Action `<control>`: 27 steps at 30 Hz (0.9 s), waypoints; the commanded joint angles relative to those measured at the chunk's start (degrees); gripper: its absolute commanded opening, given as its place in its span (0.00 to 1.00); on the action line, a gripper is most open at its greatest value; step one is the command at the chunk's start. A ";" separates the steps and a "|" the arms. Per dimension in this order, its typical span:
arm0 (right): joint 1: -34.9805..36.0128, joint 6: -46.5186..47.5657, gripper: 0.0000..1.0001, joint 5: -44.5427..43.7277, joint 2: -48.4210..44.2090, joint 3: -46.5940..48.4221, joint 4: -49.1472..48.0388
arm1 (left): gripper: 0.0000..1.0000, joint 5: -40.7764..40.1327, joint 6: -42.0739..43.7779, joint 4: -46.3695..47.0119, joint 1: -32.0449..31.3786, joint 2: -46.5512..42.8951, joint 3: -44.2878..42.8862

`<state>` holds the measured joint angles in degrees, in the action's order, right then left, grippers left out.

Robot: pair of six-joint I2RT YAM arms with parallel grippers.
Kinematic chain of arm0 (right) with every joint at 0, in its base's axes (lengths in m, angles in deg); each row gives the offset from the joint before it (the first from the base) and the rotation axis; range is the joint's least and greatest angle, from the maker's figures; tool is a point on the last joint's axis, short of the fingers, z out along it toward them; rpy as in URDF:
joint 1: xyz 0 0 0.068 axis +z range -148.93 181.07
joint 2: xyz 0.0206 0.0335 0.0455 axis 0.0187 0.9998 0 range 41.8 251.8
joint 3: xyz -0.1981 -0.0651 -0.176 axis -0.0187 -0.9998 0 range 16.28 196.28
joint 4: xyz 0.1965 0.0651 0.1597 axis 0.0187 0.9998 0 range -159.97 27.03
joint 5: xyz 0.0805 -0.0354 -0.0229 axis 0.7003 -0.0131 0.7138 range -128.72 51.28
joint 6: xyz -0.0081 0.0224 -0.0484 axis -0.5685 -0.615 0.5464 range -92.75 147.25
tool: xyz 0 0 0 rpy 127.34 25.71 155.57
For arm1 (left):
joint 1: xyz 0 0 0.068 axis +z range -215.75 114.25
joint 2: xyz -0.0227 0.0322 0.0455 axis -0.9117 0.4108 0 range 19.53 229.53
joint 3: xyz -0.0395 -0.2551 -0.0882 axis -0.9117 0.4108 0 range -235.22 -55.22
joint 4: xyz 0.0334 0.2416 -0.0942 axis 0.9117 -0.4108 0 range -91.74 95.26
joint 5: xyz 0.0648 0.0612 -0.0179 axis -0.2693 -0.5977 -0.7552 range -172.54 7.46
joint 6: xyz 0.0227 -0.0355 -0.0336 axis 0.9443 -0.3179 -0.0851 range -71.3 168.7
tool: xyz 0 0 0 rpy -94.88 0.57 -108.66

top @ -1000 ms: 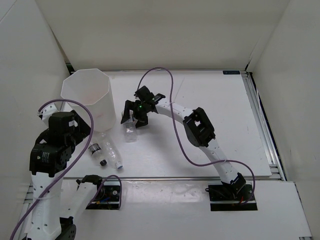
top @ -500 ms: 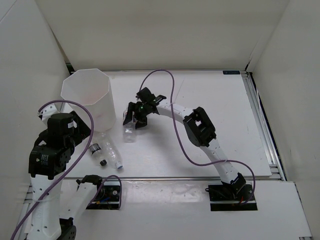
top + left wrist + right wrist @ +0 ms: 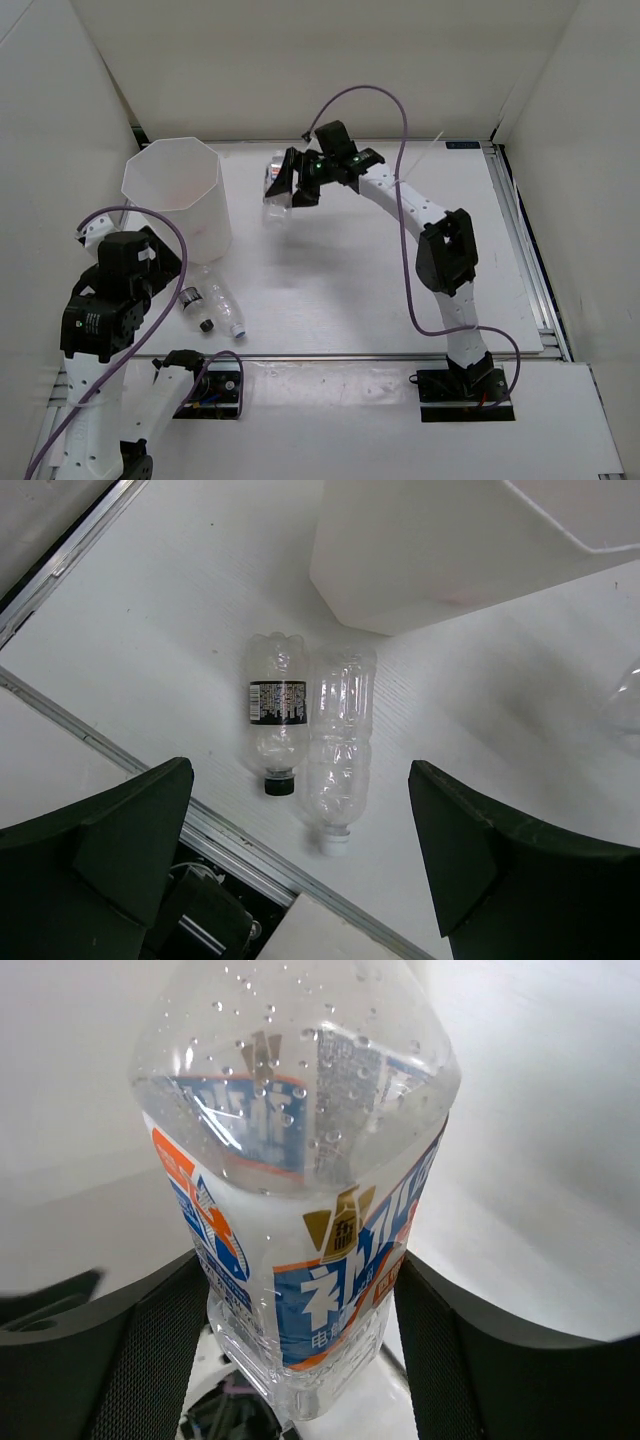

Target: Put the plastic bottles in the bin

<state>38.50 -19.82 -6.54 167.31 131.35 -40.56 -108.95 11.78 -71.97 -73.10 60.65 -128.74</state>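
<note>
White tabletop [image 3: 400,290] w/ tall white translucent octagonal plastic bin [image 3: 205,215] far left, contents unclear. Right pincer [image 3: 288,183] clamped on small clear plastic bottle w/ blue-orange label [image 3: 300,1220], airborne beside bin, not over rim yet. Clear bottle w/ dark label + black cap [image 3: 277,715] and unlabelled white-capped one [image 3: 340,730] lie touching near bin base, under wide-open left pincer [image 3: 300,860]; approx 3 to go.
</note>
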 commanded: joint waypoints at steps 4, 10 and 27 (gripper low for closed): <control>1.07 -7.94 0.06 8.33 -2.65 10.43 -15.24 | 1.00 0.05 -0.43 1.82 -0.29 -0.43 -0.66; 2.99 -11.38 0.00 5.00 3.15 22.90 -28.58 | 1.00 3.55 3.52 -0.28 -0.29 1.94 -7.50; 18.55 27.11 0.17 -21.81 8.51 30.22 -45.06 | 1.00 5.85 15.66 -4.07 -2.31 10.91 -17.36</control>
<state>55.31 -3.75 -23.72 175.20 158.52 -80.58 -102.85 25.59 -72.23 -74.78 71.65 -143.34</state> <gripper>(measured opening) 0.731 1.000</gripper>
